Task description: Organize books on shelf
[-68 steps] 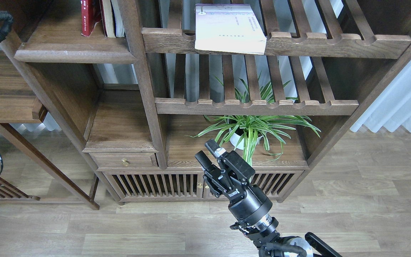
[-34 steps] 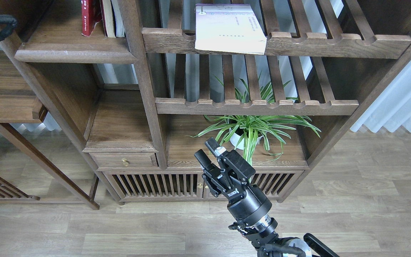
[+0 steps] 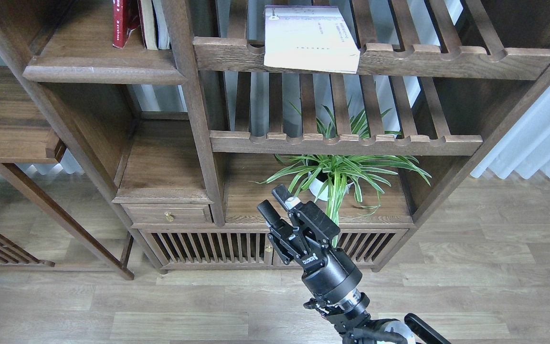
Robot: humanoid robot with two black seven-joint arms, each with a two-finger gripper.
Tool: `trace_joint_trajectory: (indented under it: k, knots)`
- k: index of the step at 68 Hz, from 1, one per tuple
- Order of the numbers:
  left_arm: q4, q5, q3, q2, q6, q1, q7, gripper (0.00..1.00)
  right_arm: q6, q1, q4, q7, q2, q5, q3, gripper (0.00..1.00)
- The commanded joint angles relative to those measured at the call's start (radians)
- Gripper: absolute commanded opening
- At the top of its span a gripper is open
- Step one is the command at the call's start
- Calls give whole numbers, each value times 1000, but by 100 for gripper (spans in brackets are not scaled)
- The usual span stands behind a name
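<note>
red book tops cropped, left arm unseen

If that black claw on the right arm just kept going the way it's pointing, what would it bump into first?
The right gripper, jaws apart and empty, points up and away to the left, toward the cabinet. It would probably meet the upright wooden post or the lower slatted rack's rail first, though depth is hard to judge from one view.

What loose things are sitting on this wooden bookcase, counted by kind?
Books: 4, namely the red paperback, a tan-edged book and a pale grey-white book upright on the solid dark brown shelf, and the pale white-lavender paperback flat on the slatted rack.
Green potted plants: 1.
Total: 5.
</note>
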Motion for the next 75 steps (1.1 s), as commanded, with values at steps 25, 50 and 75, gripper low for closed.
trace_joint_trajectory:
  k: [25,50,75]
  knots:
    - [0,0,-9,-6,0,-13,18,38,0,4,0,0,28,-12,-1,62]
    - [-1,0,-3,-9,0,-25,18,59,0,9,0,0,28,-12,-1,62]
    - [-3,-2,4,-15,0,-22,21,75,0,4,0,0,28,-12,-1,62]
